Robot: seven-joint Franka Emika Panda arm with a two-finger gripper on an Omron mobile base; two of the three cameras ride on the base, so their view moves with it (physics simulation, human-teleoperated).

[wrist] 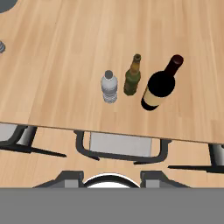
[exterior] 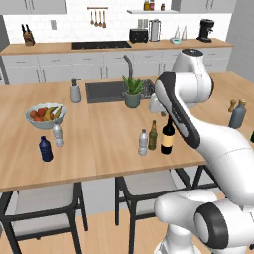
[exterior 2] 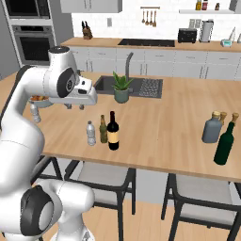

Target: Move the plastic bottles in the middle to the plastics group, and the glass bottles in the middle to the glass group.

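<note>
Three bottles stand in a row mid-counter near the front edge: a small clear water bottle (exterior: 143, 142) (exterior 2: 91, 133) (wrist: 109, 87), a slim olive-brown beer bottle (exterior: 153, 135) (exterior 2: 103, 129) (wrist: 132, 76) and a tall dark wine bottle (exterior: 167, 136) (exterior 2: 113, 132) (wrist: 160, 85). The plastics group, a navy bottle (exterior: 46, 149) and a clear bottle (exterior: 58, 134), stands at the left. The glass group, a grey-blue bottle (exterior: 238, 114) (exterior 2: 212, 128) with a dark green one (exterior: 232, 105), stands at the right. My gripper (wrist: 111, 177) hovers high over the counter, open and empty, looking down on the row.
A fruit bowl (exterior: 45, 115) sits behind the plastics group. A potted plant (exterior: 132, 92), a sink (exterior: 104, 92) and a soap dispenser (exterior: 75, 92) lie further back. Chairs (exterior: 144, 191) sit under the counter's front edge.
</note>
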